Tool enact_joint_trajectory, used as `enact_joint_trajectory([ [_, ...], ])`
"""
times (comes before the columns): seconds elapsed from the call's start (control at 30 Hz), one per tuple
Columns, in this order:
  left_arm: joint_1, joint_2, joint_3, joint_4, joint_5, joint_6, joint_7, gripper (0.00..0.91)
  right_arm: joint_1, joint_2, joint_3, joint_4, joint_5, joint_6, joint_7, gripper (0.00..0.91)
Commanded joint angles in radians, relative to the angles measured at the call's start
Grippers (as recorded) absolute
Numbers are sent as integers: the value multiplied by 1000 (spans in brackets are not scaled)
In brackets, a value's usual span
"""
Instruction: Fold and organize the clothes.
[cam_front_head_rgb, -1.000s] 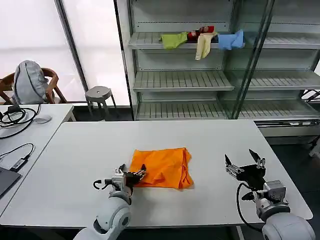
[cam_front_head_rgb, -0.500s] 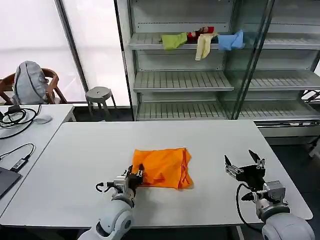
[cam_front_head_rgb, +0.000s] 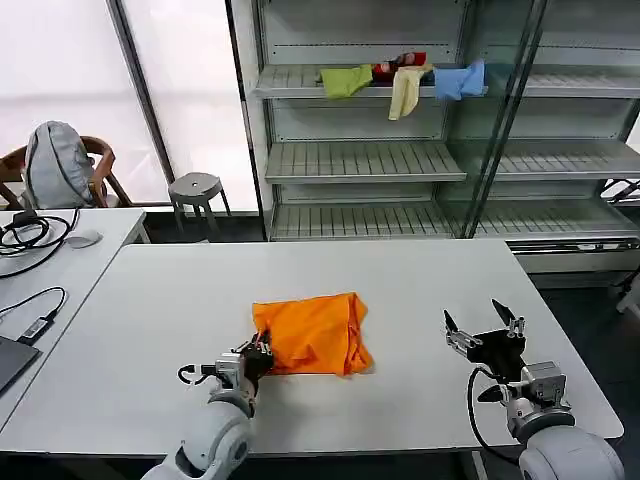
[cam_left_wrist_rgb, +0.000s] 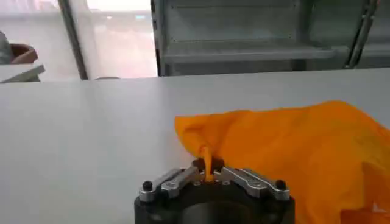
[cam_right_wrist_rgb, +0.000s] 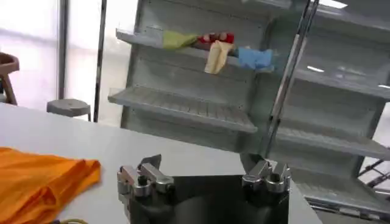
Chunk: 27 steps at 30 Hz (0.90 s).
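Note:
The bright orange T-shirt (cam_front_head_rgb: 312, 333) lies folded into a rough rectangle near the middle of the white table (cam_front_head_rgb: 150, 300). My left gripper (cam_front_head_rgb: 256, 355) sits at the shirt's near left corner, shut on a pinch of orange fabric. In the left wrist view that fabric rises from between the closed fingers (cam_left_wrist_rgb: 208, 169) into the shirt (cam_left_wrist_rgb: 292, 146). My right gripper (cam_front_head_rgb: 482, 325) is held well above the table to the shirt's right, open and holding nothing. In the right wrist view its fingers (cam_right_wrist_rgb: 204, 176) stand wide apart, with the shirt (cam_right_wrist_rgb: 36, 179) off to one side.
A metal shelf unit (cam_front_head_rgb: 400, 160) stands behind the table with small green, cream, red and blue cloths (cam_front_head_rgb: 405, 80) on its top shelf. A second table (cam_front_head_rgb: 60, 250) with cables is at the left, a stool (cam_front_head_rgb: 197, 187) behind it.
My left gripper has moved slightly leftward with the shirt's corner, dragging the whole shirt a little left. The right gripper has barely moved.

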Motion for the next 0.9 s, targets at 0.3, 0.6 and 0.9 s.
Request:
enact_joint_trajectory([
  [0.3,248,433,-792,-143,-78,17,333,20,70,7,-49,-30,1,6,-12,907],
  [0.6,257,418,-755,-280,-6,16,378,20,52,3,-33,-28,2,16,-20,907],
  [0.9,146,134,-102,-368,162,12,358,20,-11,-11,7,-4,0,13,-14,907],
])
